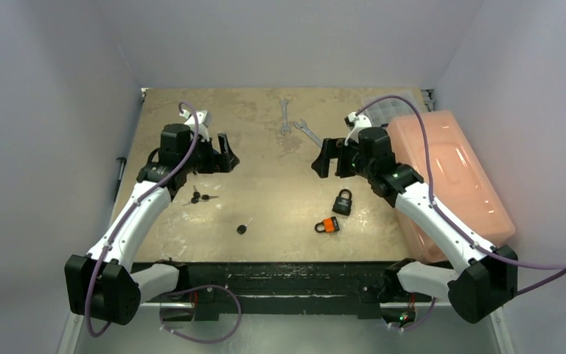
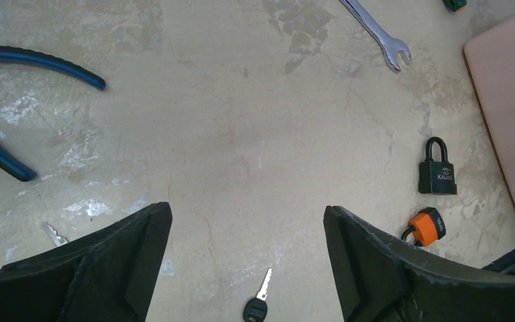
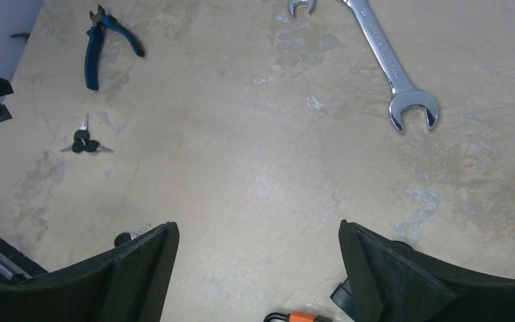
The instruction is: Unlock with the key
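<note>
Left gripper (image 1: pixel 228 156) and right gripper (image 1: pixel 320 161) hang wide open, empty. Black lock (image 1: pixel 343 201) lies near the right; lone key (image 1: pixel 243 228) lies flat on the counter (image 1: pixel 265 192), so a pinch could skid it away.

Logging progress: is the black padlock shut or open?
Shut: the black padlock shows both shackle legs seated in its body.

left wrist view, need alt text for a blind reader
The left end effector hangs open over a beige tabletop, with a small black-headed silver key showing between its black fingers. To the right lie a black metal padlock and an orange-covered padlock; blue-handled pliers lie at upper left.
</note>
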Tool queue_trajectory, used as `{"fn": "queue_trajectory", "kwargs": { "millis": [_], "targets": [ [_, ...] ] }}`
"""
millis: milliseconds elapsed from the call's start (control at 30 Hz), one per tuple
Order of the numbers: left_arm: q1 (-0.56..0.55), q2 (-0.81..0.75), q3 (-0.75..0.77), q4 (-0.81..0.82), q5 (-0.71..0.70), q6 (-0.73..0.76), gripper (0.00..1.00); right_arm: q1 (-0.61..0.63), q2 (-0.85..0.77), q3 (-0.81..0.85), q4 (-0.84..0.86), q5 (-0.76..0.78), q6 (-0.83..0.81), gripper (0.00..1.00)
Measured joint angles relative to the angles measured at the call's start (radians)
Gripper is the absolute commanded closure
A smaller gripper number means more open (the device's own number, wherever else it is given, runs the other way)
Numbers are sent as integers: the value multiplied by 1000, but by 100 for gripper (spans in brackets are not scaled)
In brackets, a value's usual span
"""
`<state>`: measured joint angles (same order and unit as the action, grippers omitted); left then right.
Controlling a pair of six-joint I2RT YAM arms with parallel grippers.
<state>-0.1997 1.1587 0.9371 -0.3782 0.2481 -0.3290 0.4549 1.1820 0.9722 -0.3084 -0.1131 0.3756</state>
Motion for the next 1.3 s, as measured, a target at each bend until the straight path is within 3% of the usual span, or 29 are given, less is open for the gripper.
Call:
{"fn": "queue_trajectory", "kwargs": {
  "millis": [233,600,833,1067,1300],
  "targets": [
    [-6,-5,-1,4,-1,0,13,56,-5,-22,-64,74,23,2],
    [-7,-5,-1,3,-18,0,17,235,35,-130,-232,298,372,4],
    [-19,-5,-1,2,-32,0,18,278,55,-196,-277,378,499,11],
    [-20,-5,-1,-4,-43,0,18,304,111,-221,-309,409,536,24],
    [-20,-5,-1,-5,-44,0,19,318,162,-222,-310,421,541,28]
  ]
}}
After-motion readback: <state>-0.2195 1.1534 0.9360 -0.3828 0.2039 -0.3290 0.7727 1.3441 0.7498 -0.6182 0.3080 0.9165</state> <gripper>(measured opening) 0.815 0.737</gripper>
